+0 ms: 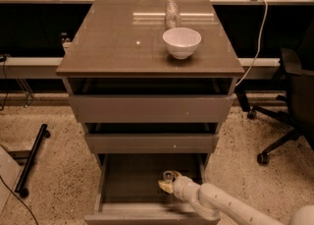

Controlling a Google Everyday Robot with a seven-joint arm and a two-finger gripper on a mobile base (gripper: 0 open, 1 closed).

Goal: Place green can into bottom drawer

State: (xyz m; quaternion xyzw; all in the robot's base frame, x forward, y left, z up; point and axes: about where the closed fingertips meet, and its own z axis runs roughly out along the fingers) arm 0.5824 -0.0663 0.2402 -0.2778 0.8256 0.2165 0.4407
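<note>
We are looking down on the grey-brown cabinet (113, 47), and all three of its drawers are standing pulled out. The bottom drawer (128, 182) is sticking out farthest, showing us its flat grey floor. The white arm (221, 204) is reaching in from the lower right, over the drawer's front edge, and the gripper (166, 183) is sitting inside the drawer, toward its right side. The green can (169, 175) is showing right at the gripper's tip, inside the bottom drawer, with its silver top facing up toward us. The body of the can is hiding behind the gripper, which is clamped on it, and we cannot tell whether the can is resting on the drawer floor.

Above, the middle drawer (152, 143) and the top drawer (149, 108) are overhanging the back of the bottom one. On the cabinet top a white bowl (181, 41) is sitting right of centre, with a clear glass jar (171, 14) just behind it. A black office chair (294, 96) is standing on the speckled floor to the right.
</note>
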